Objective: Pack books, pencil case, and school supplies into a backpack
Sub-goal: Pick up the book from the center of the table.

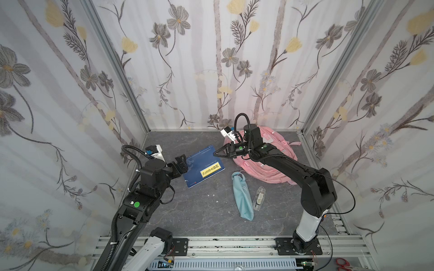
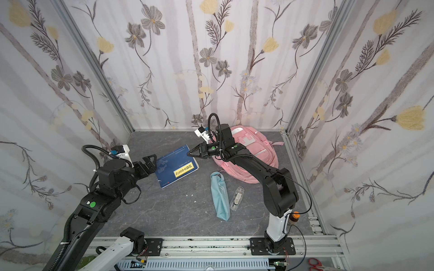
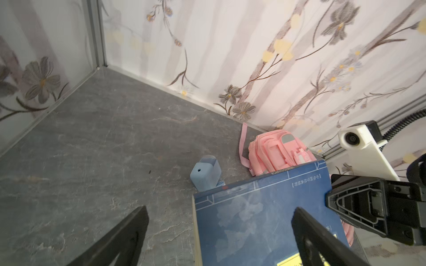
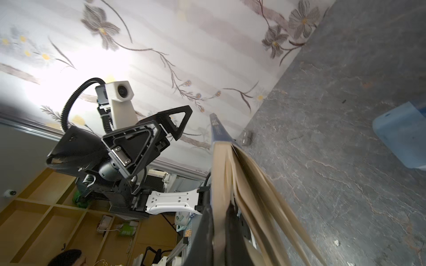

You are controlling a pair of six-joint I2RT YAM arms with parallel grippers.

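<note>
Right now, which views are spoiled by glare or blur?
Right wrist view: glare washes out the wall, and the navy book has blurred hanging pages. Left wrist view: sheen on the book cover, left claw soft near the lens. Both top views: sharp, evenly lit.

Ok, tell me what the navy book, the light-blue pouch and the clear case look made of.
The navy book: paper pages, seen fanning tan, under a glossy, probably card cover. The light-blue pouch: soft matte fabric, creased and slumped. The clear case: probably hard transparent plastic; whitish contents show through.
</note>
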